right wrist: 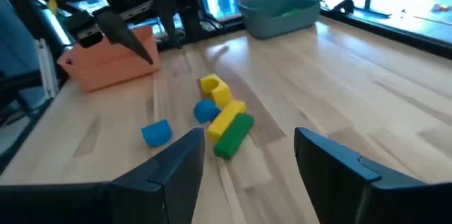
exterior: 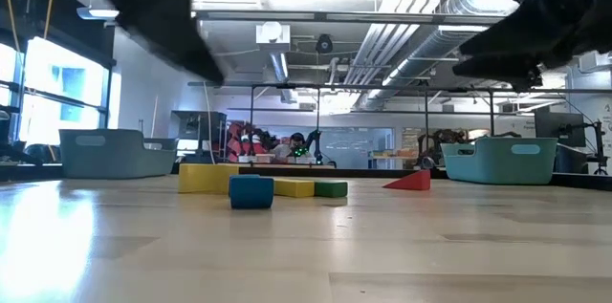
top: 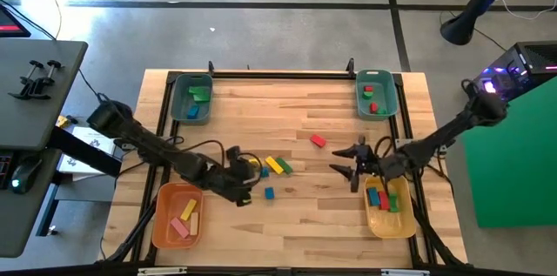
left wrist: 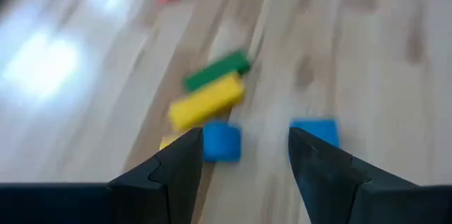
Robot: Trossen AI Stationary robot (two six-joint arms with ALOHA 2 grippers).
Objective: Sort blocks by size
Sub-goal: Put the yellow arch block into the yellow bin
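Observation:
Loose blocks lie flat on the table's middle: a yellow bar (top: 275, 165) and a green bar (top: 285, 167) side by side, a small yellow block (top: 253, 163), two blue blocks (top: 264, 171) (top: 268, 192) and a red block (top: 318, 140) farther right. My left gripper (top: 246, 189) is open and empty, just left of this cluster. In the left wrist view the blue blocks (left wrist: 222, 143) (left wrist: 316, 131) show ahead of its fingers. My right gripper (top: 341, 161) is open and empty, right of the cluster, which shows in its wrist view (right wrist: 227, 116).
Two teal bins stand at the back left (top: 192, 99) and back right (top: 375, 93), each holding blocks. An orange bin (top: 177, 215) at the near left and a yellow bin (top: 389, 208) at the near right also hold blocks. A black frame (top: 278, 74) runs along the table's edge.

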